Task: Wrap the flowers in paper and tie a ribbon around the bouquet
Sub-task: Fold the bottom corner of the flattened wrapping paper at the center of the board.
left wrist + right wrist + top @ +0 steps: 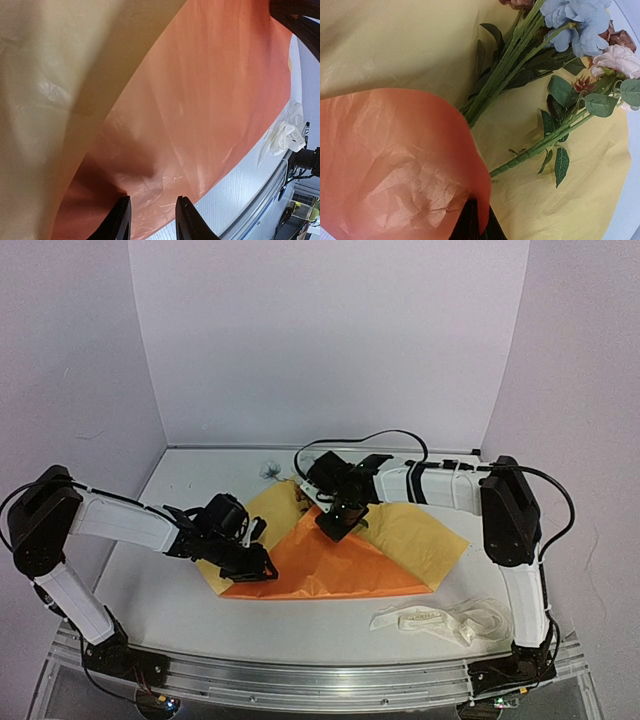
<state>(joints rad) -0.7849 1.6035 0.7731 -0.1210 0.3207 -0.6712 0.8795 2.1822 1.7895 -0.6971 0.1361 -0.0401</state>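
Right gripper (476,227): clenched on a raised fold of the paper (395,165), orange side up.
Left gripper (152,222): fingers apart, straddling the paper's near left edge, not clamped.
Flowers (520,65): lying on the paper's yellow side, stems slipping under the orange fold.
Ribbon (440,620): heaped on the table (300,615) near the right arm's base, apart from the paper.

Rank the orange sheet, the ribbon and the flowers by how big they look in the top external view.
1. orange sheet: largest by far.
2. ribbon: loose pile, clearly smaller.
3. flowers: only a few blooms show, smallest.
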